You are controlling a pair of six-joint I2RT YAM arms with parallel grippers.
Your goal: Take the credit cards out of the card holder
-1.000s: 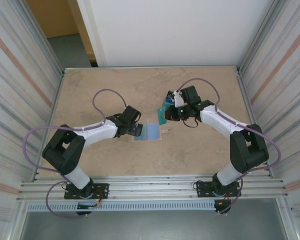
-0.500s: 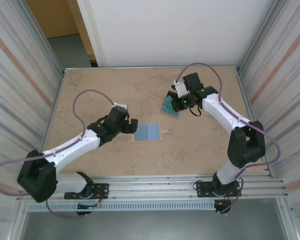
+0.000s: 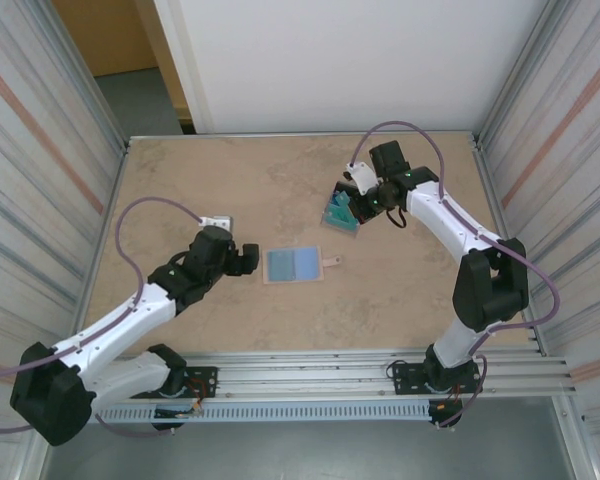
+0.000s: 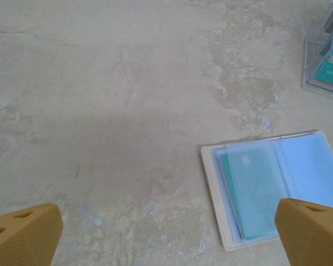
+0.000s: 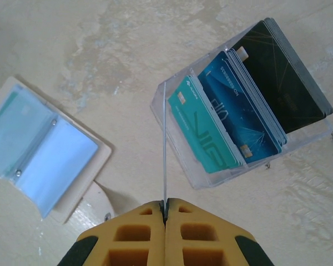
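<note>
Right end effector [image 5: 165, 208] pinches edge-on credit card [image 5: 164, 144]; card holder [image 5: 44, 149] left.

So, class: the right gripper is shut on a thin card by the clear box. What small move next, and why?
Probably lower the right gripper slightly and open it: it pinches a card edge-on over the clear box, where other cards stand, so it should drop in beside them.

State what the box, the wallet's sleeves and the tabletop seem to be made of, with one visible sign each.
Box: clear rigid plastic, likely acrylic; cards show through its glossy walls.
Sleeves: soft clear film, probably vinyl; a teal card shows hazily through.
Tabletop: matte, stone-patterned beige; laminate or stone, unclear.
</note>
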